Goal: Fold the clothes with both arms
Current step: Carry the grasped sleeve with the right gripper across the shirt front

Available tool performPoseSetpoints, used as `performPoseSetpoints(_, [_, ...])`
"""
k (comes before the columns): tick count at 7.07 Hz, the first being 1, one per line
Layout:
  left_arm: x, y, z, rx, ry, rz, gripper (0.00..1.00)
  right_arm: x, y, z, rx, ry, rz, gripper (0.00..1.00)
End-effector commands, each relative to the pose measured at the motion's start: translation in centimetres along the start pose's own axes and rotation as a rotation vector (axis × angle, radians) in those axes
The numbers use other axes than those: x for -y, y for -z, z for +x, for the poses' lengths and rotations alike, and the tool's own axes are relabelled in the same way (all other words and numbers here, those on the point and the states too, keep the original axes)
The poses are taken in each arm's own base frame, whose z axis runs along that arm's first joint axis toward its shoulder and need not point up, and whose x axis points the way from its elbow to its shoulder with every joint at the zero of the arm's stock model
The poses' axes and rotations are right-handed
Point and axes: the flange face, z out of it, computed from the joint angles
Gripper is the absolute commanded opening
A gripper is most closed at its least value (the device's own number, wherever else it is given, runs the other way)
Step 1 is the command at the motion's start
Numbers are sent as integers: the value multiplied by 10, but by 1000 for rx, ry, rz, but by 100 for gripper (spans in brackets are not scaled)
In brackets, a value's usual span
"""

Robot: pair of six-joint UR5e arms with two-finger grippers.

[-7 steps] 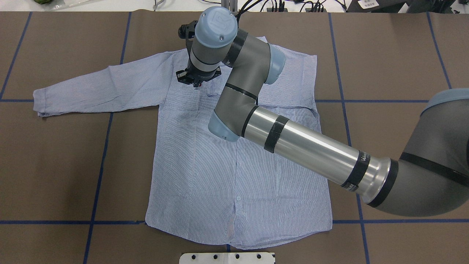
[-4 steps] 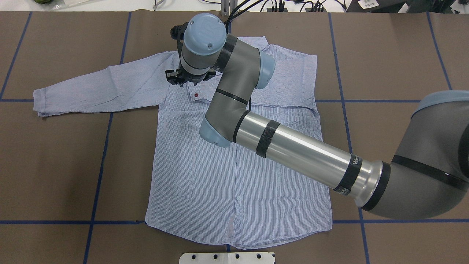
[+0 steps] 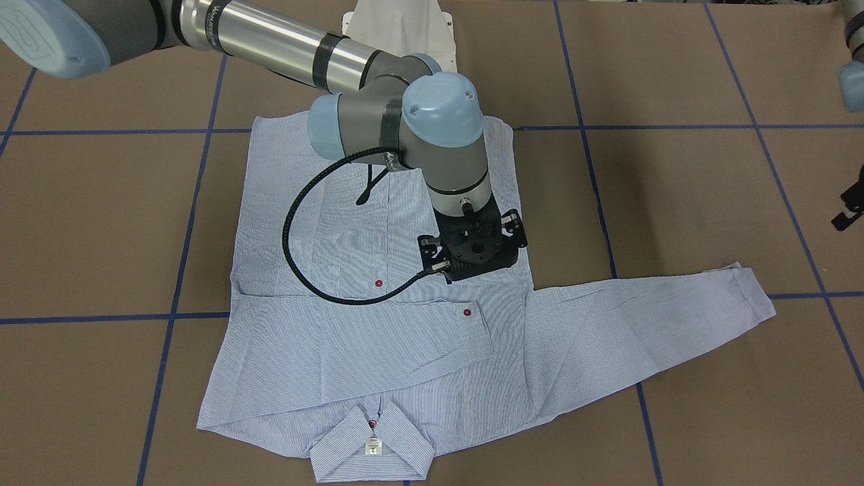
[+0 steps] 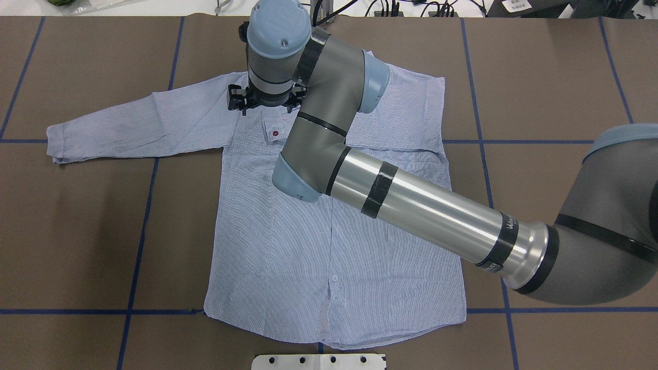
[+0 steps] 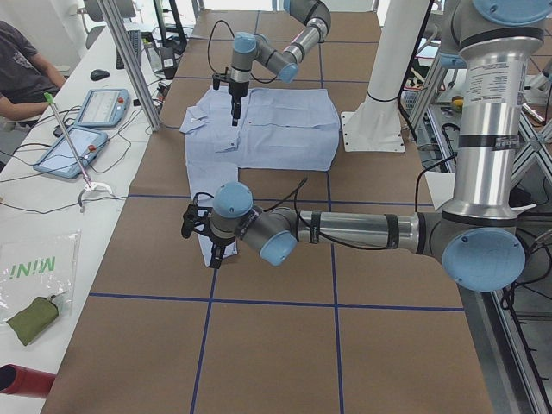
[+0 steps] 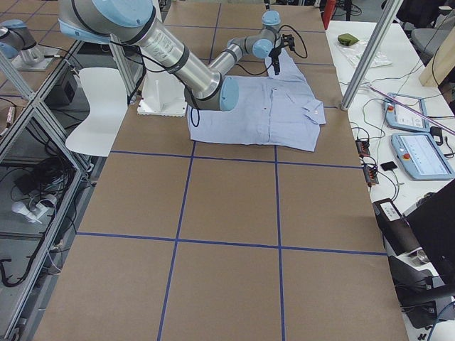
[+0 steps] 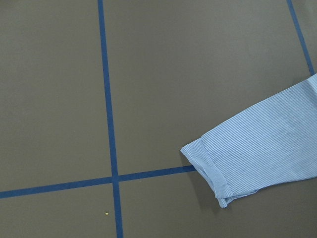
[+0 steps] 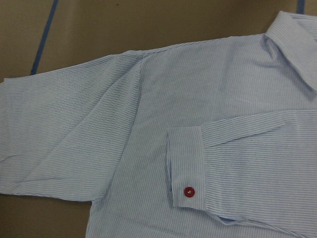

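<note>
Right pincer [image 3: 476,260] shifted left, off folded cuff [image 3: 472,329]; now open. Risk: unpinned cuff springs back, undoing shirt [image 4: 308,246] fold.

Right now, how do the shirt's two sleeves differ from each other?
The folded sleeve lies across the front of the shirt, while the outstretched sleeve reaches straight out over the brown table. The folded sleeve ends in a cuff that shows a red button; no button shows at the outstretched sleeve's end. Both are the same light blue, finely striped cloth, and both lie flat.
</note>
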Motion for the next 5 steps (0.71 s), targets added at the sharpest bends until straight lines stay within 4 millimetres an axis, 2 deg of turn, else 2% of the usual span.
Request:
performPoseSetpoints(1, [-24, -54, 7, -22, 92, 47, 99, 3, 30, 57, -72, -53, -41, 100])
performPoseSetpoints(2, [-23, -75, 21, -39, 152, 50, 99, -18, 45, 101, -93, -14, -49, 100])
performPoseSetpoints(3, [-28, -97, 40, -11, 185, 76, 99, -42, 72, 149, -126, 51, -60, 100])
performPoseSetpoints(4, [-33, -108, 48, 9, 206, 89, 98, -53, 95, 184, -160, 76, -80, 100])
performPoseSetpoints(5, [-31, -113, 46, 22, 210, 96, 94, -59, 108, 216, -161, 60, -109, 100])
